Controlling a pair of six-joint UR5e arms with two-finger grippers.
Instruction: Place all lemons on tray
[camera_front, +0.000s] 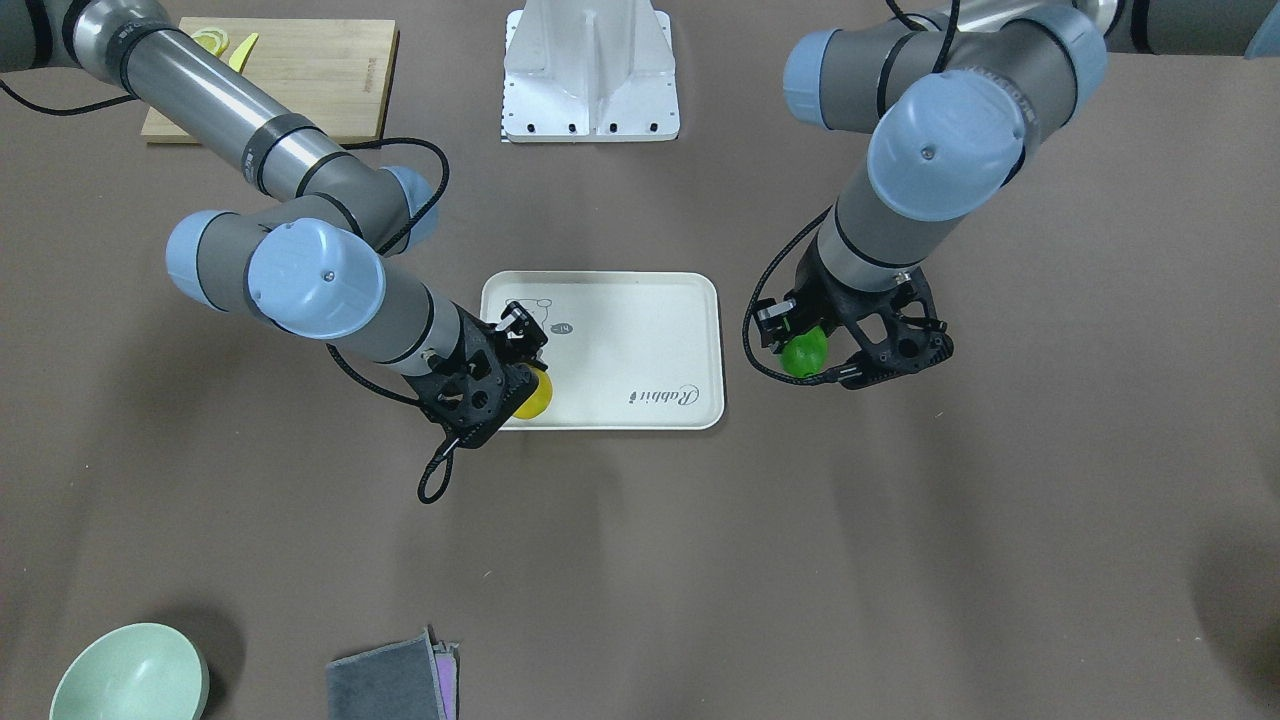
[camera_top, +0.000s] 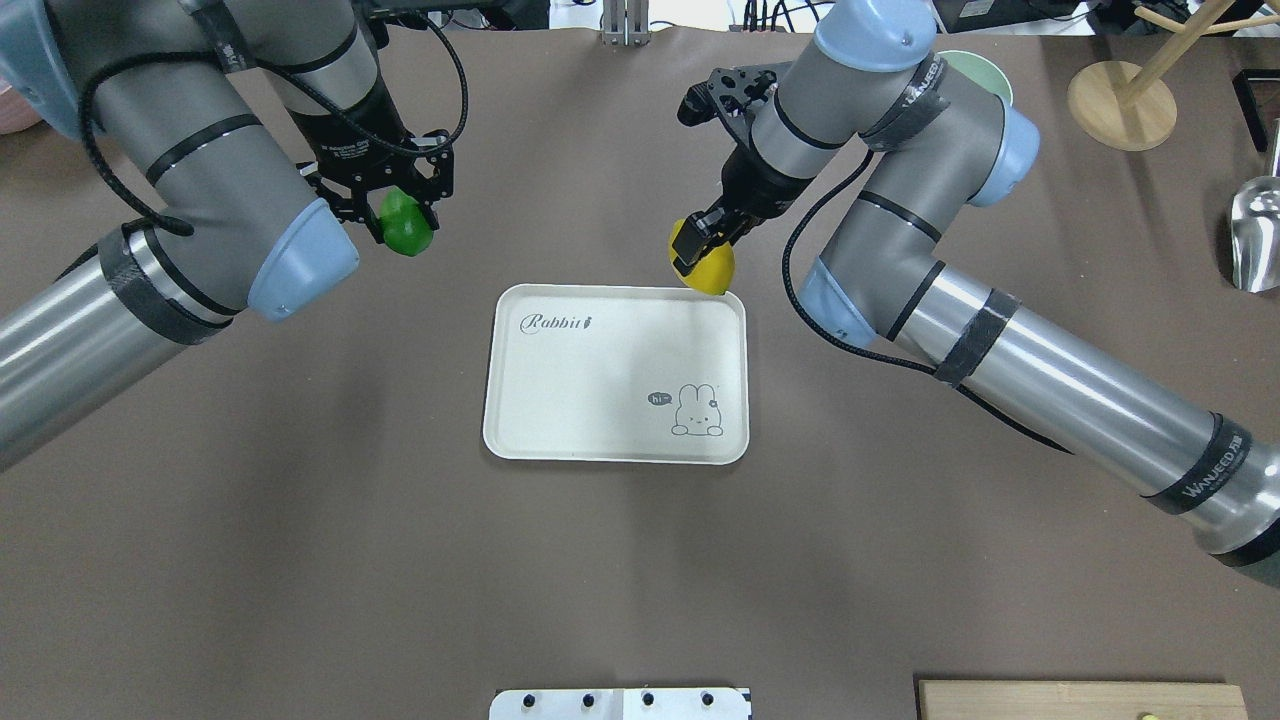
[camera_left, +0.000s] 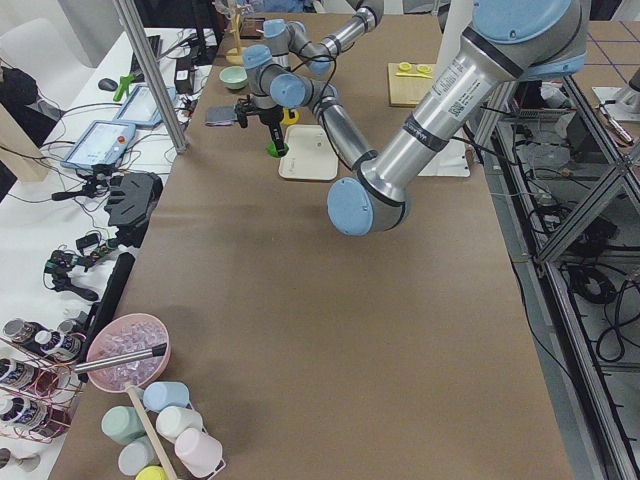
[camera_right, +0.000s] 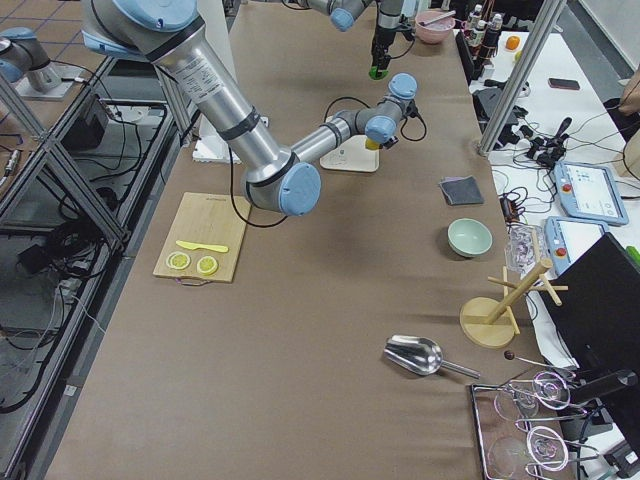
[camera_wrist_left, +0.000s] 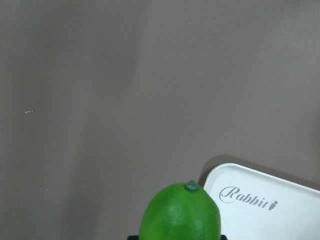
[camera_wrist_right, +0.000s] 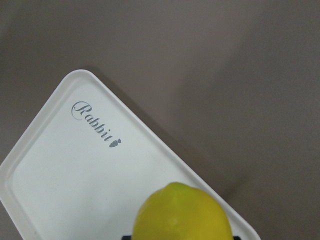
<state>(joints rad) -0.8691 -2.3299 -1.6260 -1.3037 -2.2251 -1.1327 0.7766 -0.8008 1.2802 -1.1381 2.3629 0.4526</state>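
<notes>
The left claw (camera_top: 402, 218) is closed on the green lemon (camera_top: 407, 230), one finger on each side of the fruit. It holds the lemon above the bare brown bench (camera_top: 300, 560), off the tray (camera_top: 600, 370) and near its far left corner. In the left wrist view the lemon's stem end points away from the camera, and the corner with the "Rabbit" script lies just beside it.

The right claw (camera_top: 700, 252) is clamped on the yellow lemon (camera_top: 714, 272), gripping it from above. This lemon sits over the rim at the tray's far right corner, partly over the tray and partly over the bench. It does not touch the tray.

A wooden cutting board (camera_front: 310, 70) with lemon slices (camera_front: 210, 40) lies well apart, near the robot's base.
</notes>
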